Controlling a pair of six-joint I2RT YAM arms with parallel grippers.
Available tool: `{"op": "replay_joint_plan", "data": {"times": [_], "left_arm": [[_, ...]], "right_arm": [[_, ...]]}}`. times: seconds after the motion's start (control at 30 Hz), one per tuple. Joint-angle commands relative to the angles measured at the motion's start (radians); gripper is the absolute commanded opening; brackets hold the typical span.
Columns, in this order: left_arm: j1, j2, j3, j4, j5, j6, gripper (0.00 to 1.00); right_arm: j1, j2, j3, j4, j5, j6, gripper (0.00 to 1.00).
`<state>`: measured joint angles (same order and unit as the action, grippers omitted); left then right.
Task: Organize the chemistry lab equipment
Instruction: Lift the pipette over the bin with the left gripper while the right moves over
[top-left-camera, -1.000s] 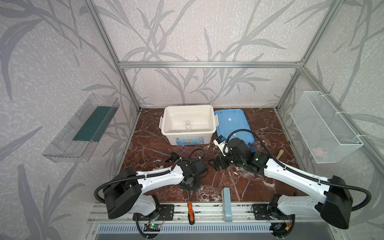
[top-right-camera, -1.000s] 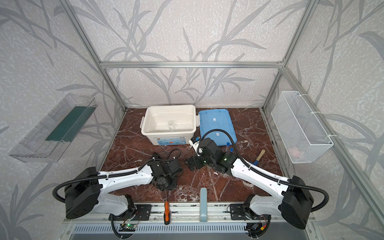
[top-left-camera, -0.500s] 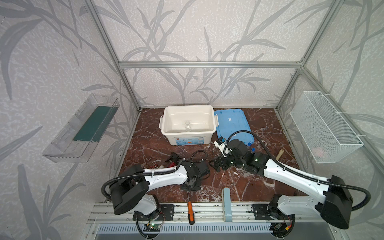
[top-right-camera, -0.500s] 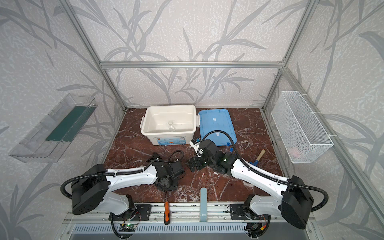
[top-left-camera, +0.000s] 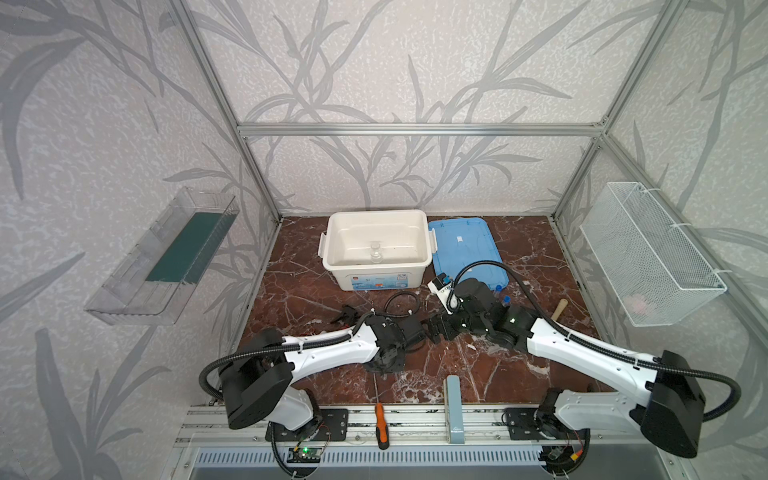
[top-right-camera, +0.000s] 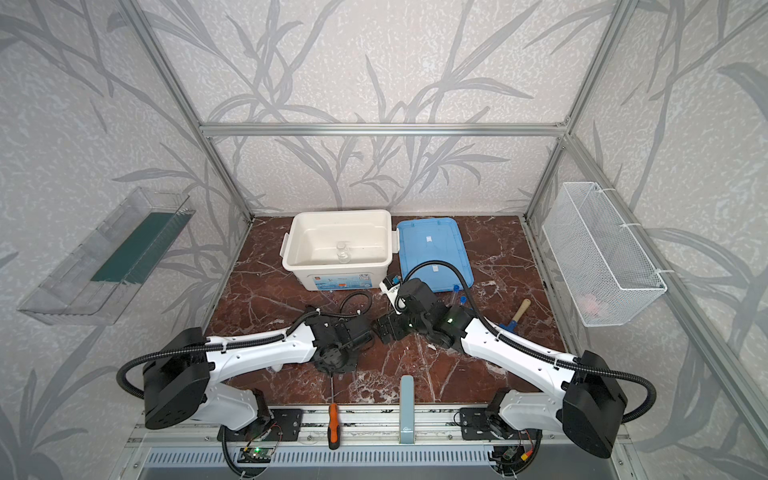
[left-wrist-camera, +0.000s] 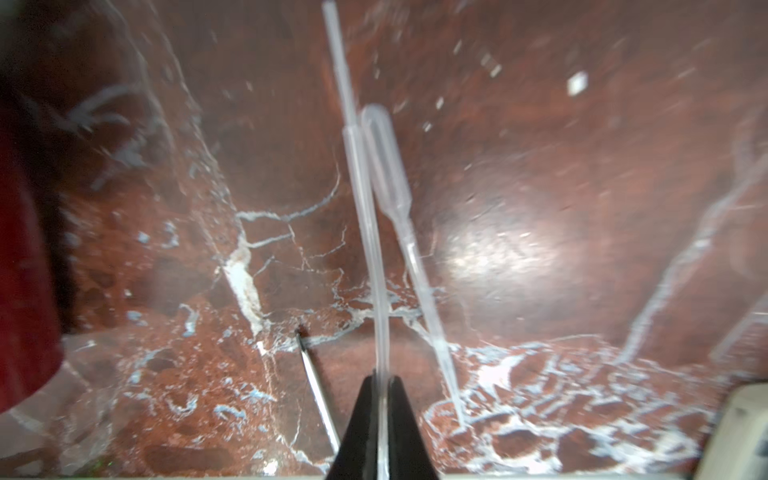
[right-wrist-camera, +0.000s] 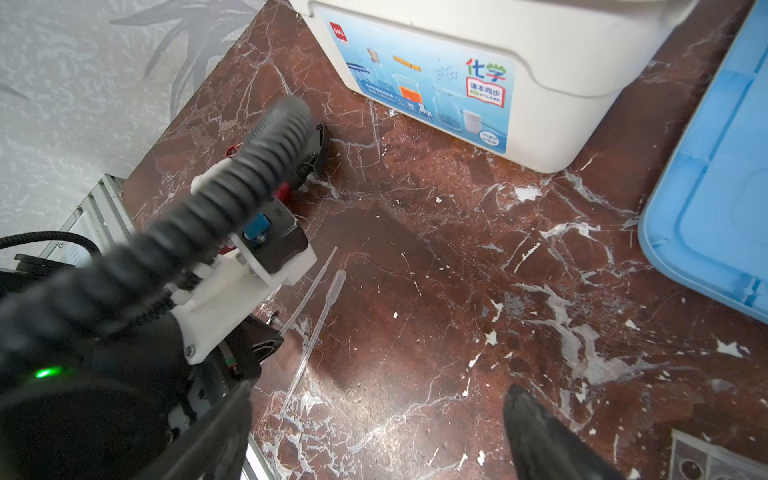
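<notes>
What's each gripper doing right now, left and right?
Left gripper: jaws closed on a thin clear dropper.
Right gripper: jaws open, holding nothing.

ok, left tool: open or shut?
Shut: in the left wrist view the left tool pinches a thin clear plastic dropper; a second clear dropper lies loose beside it.

The white bin's (right-wrist-camera: 540, 50) blue label (right-wrist-camera: 428, 83) reads "deli", "化学" and, beneath, "课本同步".

The left arm (top-left-camera: 328, 353) and right arm (top-left-camera: 582, 353) share white shells, black joints and ribbed black cables (top-left-camera: 482, 262)
</notes>
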<state>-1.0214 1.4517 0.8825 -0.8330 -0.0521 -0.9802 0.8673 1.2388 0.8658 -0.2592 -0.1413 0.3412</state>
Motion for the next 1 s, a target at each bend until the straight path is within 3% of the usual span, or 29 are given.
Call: {"op": "replay_joint_plan", "data": {"times": [0.0,0.23,0.43,0.6,0.73,0.97], "left_arm": [[0.008,-0.056,0.059,-0.106,-0.087,0.000,0.08],[0.110,-0.148,0.189,-0.138,-0.102,0.127,0.08],[0.235,-0.084,0.430,-0.179,-0.101,0.292,0.08],[0.325,0.062,0.697,-0.181,-0.107,0.411,0.08],[0.377,0.222,0.908,-0.166,-0.038,0.467,0.08],[0.457,0.547,1.264,-0.188,0.065,0.523,0.08]], "right_arm": [[0.007,-0.054,-0.016,0.029,0.036,0.002,0.92],[0.001,-0.152,-0.044,0.085,0.035,-0.007,0.97],[-0.021,-0.193,-0.019,0.120,-0.058,-0.053,0.99],[-0.110,-0.175,0.056,0.130,-0.122,-0.054,0.99],[-0.209,-0.095,0.186,0.053,-0.150,-0.065,0.99],[-0.370,0.048,0.328,0.059,-0.311,-0.034,0.99]]}}
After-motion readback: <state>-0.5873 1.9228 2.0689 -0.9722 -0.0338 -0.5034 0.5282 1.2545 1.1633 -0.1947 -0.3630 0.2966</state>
